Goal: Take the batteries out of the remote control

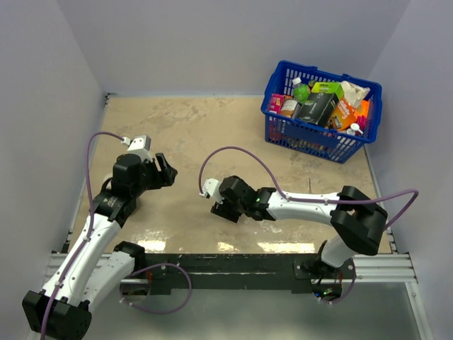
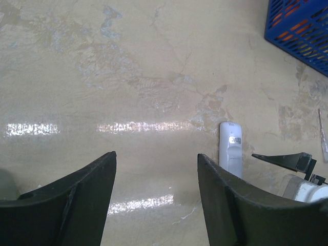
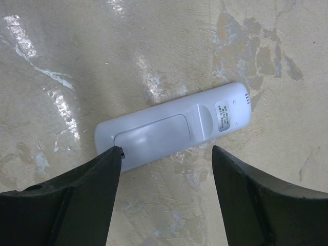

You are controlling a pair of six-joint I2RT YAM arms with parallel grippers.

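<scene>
The right pincer [image 3: 166,154] is open wide and has hold of nothing. Its two black fingers [image 3: 77,205] hang low over a small, slim, white plastic remote control [image 3: 174,125]. One fingertip is right at the edge of the remote control's lid end. I cannot tell if it touches. The other fingertip is just beside the long side of the remote control, with a bit of bare surface between them.

The remote control lies flat on the shiny tan stone-look surface [image 1: 212,127] with its back side up. The smooth white lid [image 3: 154,136] on the back is shut, so the inside is hidden. Past the lid, near the other end, there is a small grey sticker [image 3: 224,114] with tiny writing that is too small to read.

The left pincer [image 2: 156,159] is also open wide and holds nothing. It is off to the left of the remote control, apart from it, with only bare surface between its fingers. From its own camera, one end of the remote control peeks out beside one of its fingers.

Far behind the remote control and off to the right sits a blue plastic basket [image 1: 304,134] with a grid wall. It is packed with boxes, packets and bottles. It is well apart from the remote control and from both pincers.
</scene>
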